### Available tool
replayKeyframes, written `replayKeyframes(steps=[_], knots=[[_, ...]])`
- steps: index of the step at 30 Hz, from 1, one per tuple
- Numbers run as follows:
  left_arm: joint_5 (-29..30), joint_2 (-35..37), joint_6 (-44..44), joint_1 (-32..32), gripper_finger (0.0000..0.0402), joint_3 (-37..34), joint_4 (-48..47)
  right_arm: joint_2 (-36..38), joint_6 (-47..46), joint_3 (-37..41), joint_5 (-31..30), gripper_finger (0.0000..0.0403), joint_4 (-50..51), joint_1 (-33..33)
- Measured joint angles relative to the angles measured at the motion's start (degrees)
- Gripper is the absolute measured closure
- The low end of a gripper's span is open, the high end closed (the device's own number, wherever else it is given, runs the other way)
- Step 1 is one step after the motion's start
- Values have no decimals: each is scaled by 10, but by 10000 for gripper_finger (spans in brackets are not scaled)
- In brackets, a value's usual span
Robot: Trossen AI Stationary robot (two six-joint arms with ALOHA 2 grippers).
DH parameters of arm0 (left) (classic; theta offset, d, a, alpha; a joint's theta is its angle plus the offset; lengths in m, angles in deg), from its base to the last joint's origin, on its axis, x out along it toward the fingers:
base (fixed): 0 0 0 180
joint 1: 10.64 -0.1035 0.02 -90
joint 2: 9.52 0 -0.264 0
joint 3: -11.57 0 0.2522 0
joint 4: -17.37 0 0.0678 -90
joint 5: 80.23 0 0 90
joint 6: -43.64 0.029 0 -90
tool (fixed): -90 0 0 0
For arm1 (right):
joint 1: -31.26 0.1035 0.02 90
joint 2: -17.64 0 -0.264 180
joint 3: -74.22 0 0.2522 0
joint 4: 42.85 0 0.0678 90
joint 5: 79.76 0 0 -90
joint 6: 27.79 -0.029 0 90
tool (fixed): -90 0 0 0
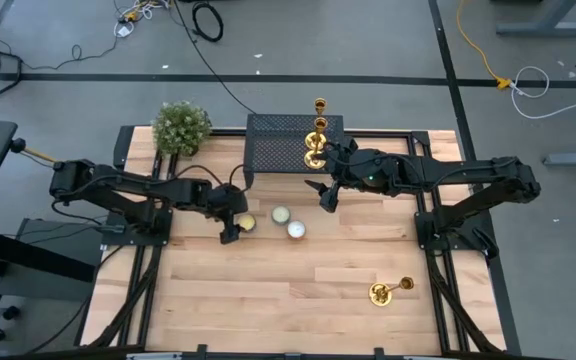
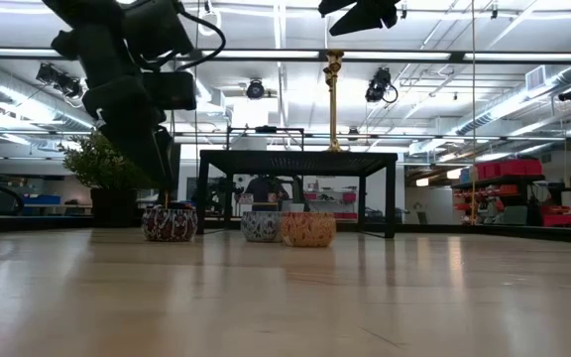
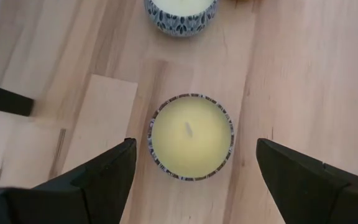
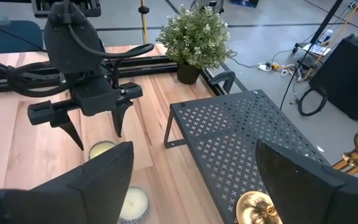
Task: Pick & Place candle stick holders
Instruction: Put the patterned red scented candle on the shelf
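A pale wooden desk (image 1: 268,290) carries everything, with a grey floor and loose cables around it and an open workshop with ceiling lights showing beyond its far edge.

Nearest, close to the desk's front right corner, one candle stick holder (image 1: 389,291) stands upright, well apart from both arms.

Toward the middle of the desk three small candle tins stand in a short row. The yellow candle tin (image 3: 191,137) is the leftmost; the left gripper (image 1: 230,226) hangs directly over it with its fingers (image 3: 98,180) spread wide on either side of the tin, not touching it. Beside it stand the second candle tin (image 1: 280,214) and the third candle tin (image 1: 296,230), near each other.

Farther back, against the middle of the far edge, stands a black perforated metal rack (image 1: 278,145). Two candle stick holders are on its right end: the nearer candle stick holder (image 1: 315,154) by the rack's right front corner, and the other candle stick holder (image 1: 319,112) upright just behind it. The right gripper (image 1: 326,192) hovers just off the rack's right front corner, its fingers (image 4: 98,180) spread apart and holding nothing.

A small potted plant (image 1: 181,127) sits at the far edge, left of the rack.
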Motion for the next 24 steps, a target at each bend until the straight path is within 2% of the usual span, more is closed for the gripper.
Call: replayKeyframes(steps=[10,24], knots=[[-1,-8,0,0,5,0,11,0,1,0,0,66,3,0],[-21,-86,37,0,3,0,48,0,0,1,0,66,13,0]])
